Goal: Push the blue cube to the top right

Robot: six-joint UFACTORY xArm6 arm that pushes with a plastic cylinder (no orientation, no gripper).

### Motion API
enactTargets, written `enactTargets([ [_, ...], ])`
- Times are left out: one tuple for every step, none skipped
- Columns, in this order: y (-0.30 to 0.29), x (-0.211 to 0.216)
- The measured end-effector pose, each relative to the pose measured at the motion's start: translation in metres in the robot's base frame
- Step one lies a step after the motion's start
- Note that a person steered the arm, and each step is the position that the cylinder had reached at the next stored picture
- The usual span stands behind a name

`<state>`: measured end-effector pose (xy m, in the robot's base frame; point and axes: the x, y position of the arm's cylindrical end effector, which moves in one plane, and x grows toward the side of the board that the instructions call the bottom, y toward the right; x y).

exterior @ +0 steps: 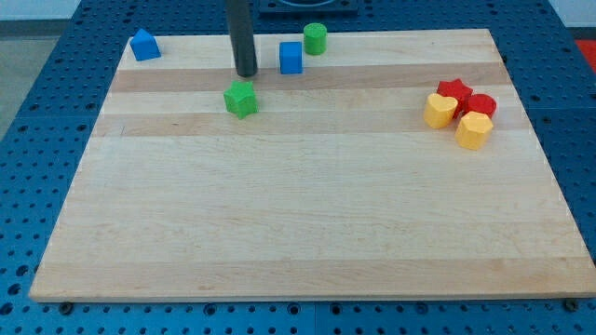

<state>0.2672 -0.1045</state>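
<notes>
The blue cube point(291, 58) sits near the view's top, a little left of centre, on the wooden board point(307, 223). My tip point(246, 73) is the lower end of the dark rod, just left of the blue cube with a small gap between them. A green star-shaped block point(240, 98) lies just below my tip. A green cylinder point(315, 38) stands just above and right of the blue cube.
A blue house-shaped block point(143, 45) sits at the board's top left corner. At the view's right lies a cluster: a red star point(454, 92), a red cylinder point(481, 105), a yellow heart point(440, 111) and a yellow hexagonal block point(473, 130).
</notes>
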Motion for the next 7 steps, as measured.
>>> enactTargets([
  [0.018, -0.012],
  [0.074, -0.008],
  [0.151, -0.006],
  [0.214, -0.014],
  [0.236, -0.025],
  [0.233, -0.029],
  [0.267, -0.029],
])
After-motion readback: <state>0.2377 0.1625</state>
